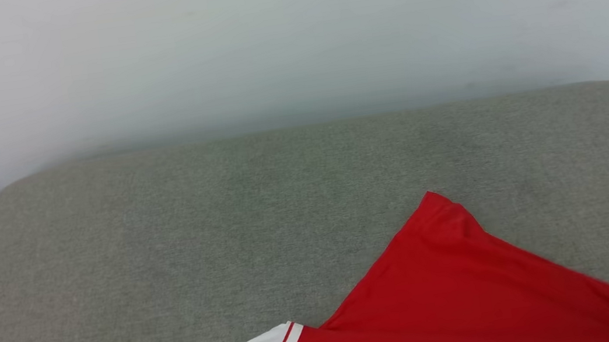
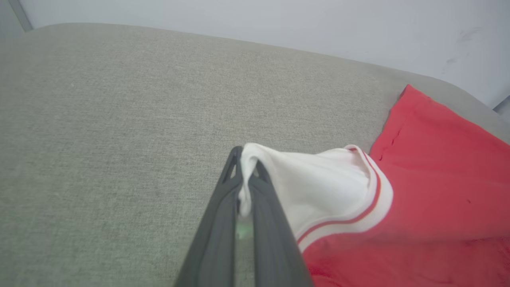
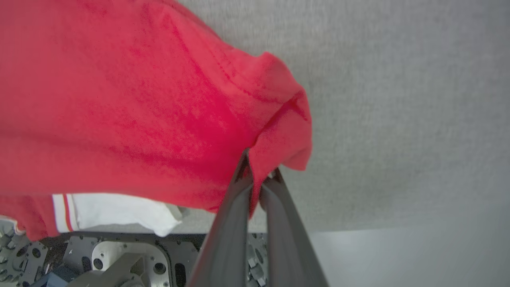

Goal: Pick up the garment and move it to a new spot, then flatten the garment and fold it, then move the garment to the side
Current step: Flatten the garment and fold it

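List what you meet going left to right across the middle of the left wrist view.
Grey cushion → left gripper, jaws shut on cloth → white sleeve of the garment → its red body.

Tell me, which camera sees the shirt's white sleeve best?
The left wrist view: the white sleeve of the garment is close and clear, striped trim showing, pinched by the left gripper. The head view cuts it off at the bottom edge. The right wrist view has a white bit peeking from under red cloth.

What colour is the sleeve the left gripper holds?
Sleeve is white with red-striped trim; best in left wrist view.
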You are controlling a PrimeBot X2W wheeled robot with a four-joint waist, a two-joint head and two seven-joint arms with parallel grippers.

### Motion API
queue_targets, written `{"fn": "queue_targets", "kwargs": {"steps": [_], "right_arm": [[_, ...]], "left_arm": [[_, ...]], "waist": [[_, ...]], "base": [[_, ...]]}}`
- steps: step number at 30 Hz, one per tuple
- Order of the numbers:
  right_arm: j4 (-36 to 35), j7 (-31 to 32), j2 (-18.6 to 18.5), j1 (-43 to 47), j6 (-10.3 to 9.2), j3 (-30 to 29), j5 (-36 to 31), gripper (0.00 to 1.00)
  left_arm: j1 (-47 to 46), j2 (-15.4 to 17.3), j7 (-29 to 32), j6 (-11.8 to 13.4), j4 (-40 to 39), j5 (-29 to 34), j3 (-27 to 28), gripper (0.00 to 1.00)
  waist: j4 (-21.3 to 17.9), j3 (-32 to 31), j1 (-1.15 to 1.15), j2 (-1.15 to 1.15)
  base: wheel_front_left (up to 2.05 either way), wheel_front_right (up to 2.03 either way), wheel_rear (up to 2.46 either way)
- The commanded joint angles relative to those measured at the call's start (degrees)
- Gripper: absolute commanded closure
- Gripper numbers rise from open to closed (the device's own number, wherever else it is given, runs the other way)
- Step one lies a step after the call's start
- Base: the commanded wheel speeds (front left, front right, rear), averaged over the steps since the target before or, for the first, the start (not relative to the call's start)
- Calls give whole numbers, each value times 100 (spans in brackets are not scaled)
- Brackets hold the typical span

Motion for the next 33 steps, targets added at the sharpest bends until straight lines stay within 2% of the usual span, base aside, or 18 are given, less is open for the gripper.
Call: {"fn": "queue_targets", "kwargs": {"steps": [1, 5, 6, 7, 8, 12, 15, 17, 22, 27, 30, 33], "right_arm": [[-112, -2, 151, 275, -3, -73, -28, 100], [-392, -38, 663, 1096, -3, -364, -98, 100], [-480, -56, 781, 1233, -2, -426, -157, 89], [-563, -64, 892, 1345, -2, -469, -183, 62], [-876, -237, 1167, 1548, -2, -636, -266, 0], [-1284, -997, 1470, 1397, -2, -952, -424, 0], [-1569, -1815, 1540, 1082, -2, -984, -501, 0], [-1579, -2304, 1594, 905, -2, -972, -509, 0], [-1326, -2822, 1574, 347, -2, -819, -441, 0], [-905, -2529, 1286, -568, -2, -360, -298, 0], [-648, -2007, 1070, -1210, -2, -76, -206, 0], [-321, -1224, 917, -1819, -2, 173, -95, 0]], "left_arm": [[70, 41, 13, 45, 2, -32, 36, 100], [77, 74, 111, 105, 35, -94, 78, 100], [75, 83, 110, 103, 34, -110, 96, 100], [78, 89, 124, 118, 36, -127, 104, 100], [38, 109, 160, 142, 14, -131, 123, 100], [12, 130, 187, 186, -53, -148, 127, 100], [32, 139, 182, 209, -118, -144, 129, 100], [21, 158, 207, 224, -177, -124, 117, 100], [-100, 191, 226, 232, -329, -72, 86, 100], [-416, 226, 219, 187, -602, 37, 22, 100], [-638, 205, 211, 166, -757, 117, -38, 100], [-907, 172, 187, 135, -861, 198, -87, 100]], "waist": [[-234, -143, 3, 0], [-400, -128, 3, 0], [-441, -122, 3, 0], [-473, -115, 3, 0], [-549, -79, 3, 0], [-632, -21, 3, 0], [-681, 39, 3, 0], [-669, 95, 3, 0], [-566, 260, 3, 0], [-332, 706, 3, 0], [-170, 1012, 3, 0], [0, 1316, 3, 0]], "base": [[0, 0, 0], [0, 0, 0], [0, 0, 0], [0, 0, 0], [0, 0, 0], [0, 0, 0], [0, 0, 0], [0, 0, 0], [0, 0, 0], [0, 0, 0], [0, 0, 0], [0, 0, 0]]}}
